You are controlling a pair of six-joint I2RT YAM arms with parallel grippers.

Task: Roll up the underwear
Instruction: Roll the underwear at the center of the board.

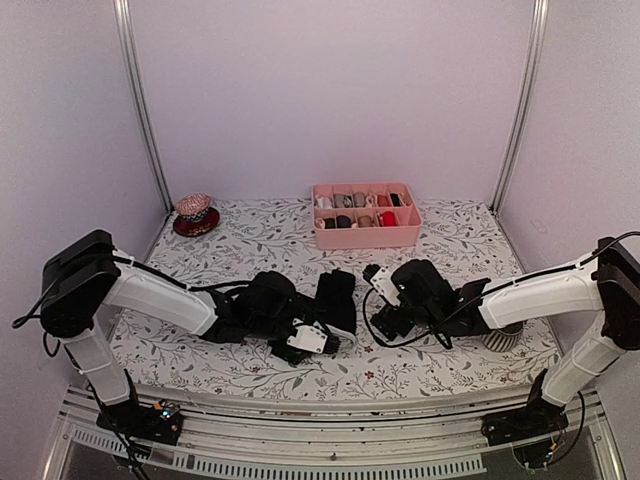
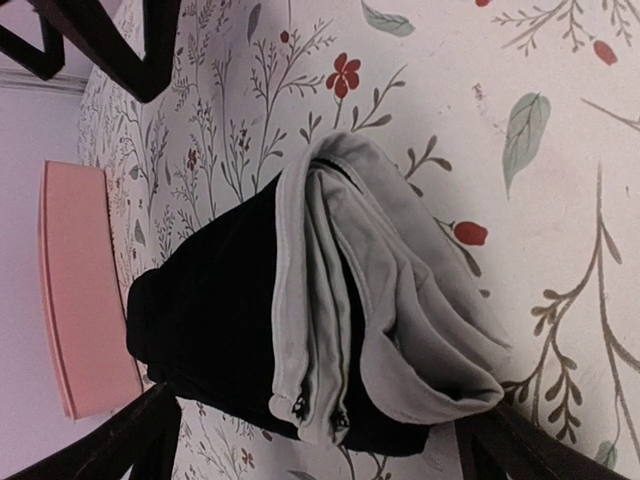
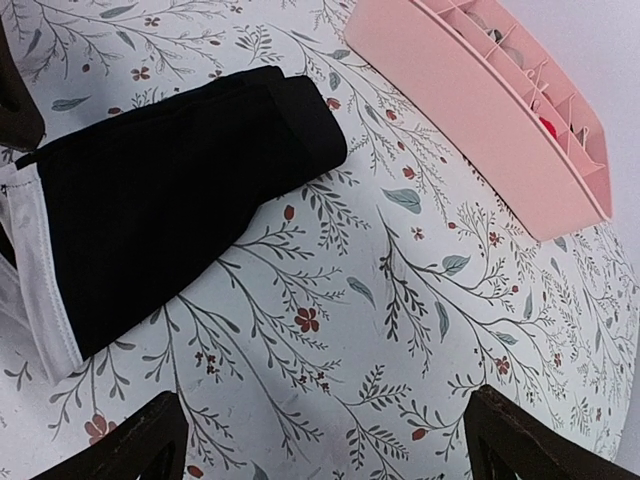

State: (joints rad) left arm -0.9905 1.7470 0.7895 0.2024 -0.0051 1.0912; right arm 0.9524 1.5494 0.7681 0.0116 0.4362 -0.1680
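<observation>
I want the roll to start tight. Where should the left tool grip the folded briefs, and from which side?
Probably the pale waistband, the thick layered edge on the briefs' near side, coming from the left where the open left tool sits. The black part lies flat towards the tray.

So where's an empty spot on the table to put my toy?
Bare cloth lies between the red dish and the pink tray, and right of the tray. The front middle is crowded: the underwear, the left arm and the right arm meet there.
</observation>
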